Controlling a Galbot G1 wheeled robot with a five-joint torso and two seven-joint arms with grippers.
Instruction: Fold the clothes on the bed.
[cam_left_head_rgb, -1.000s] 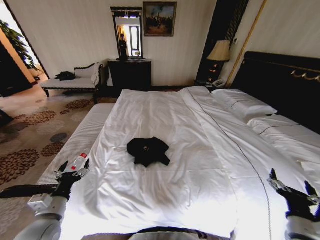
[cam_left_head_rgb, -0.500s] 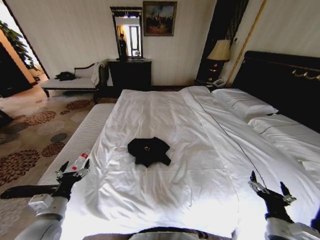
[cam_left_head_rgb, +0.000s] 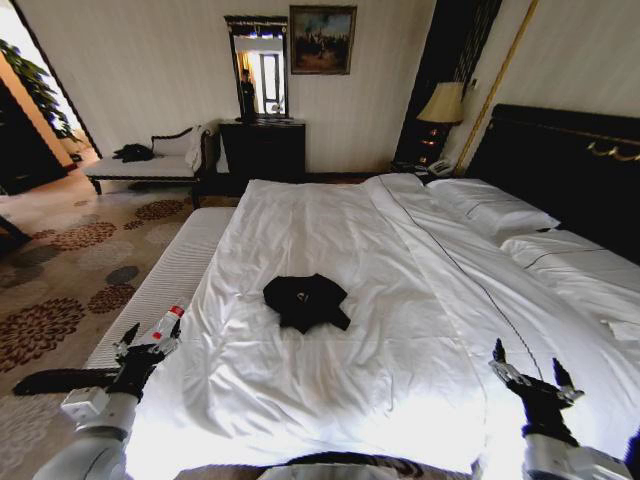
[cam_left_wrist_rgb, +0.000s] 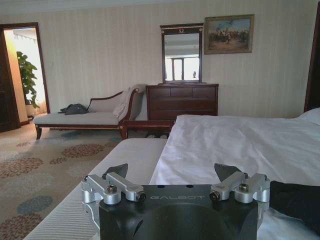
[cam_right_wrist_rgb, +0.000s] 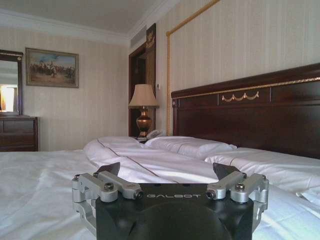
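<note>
Bed (cam_left_head_rgb: 420, 300) lying wide, white duvet | clothes (cam_left_head_rgb: 305, 300) sitting bunched mid-duvet, well apart from both grippers | left gripper (cam_left_head_rgb: 142, 350) hovering at near-left edge, fingers spread, empty | right gripper (cam_left_head_rgb: 528, 378) hovering near-right, fingers spread, empty | advice: reaching in first, flattening shirt before creasing.

Matt black cloth T-shirt (cam_left_head_rgb: 305, 300), smooth white duvet (cam_left_head_rgb: 330, 350) (softly creased), glossy dark wooden headboard (cam_left_head_rgb: 560, 160)

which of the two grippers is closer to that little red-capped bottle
The left gripper: the bottle lies right beside it, at the bed's edge. The right gripper is across the duvet.
</note>
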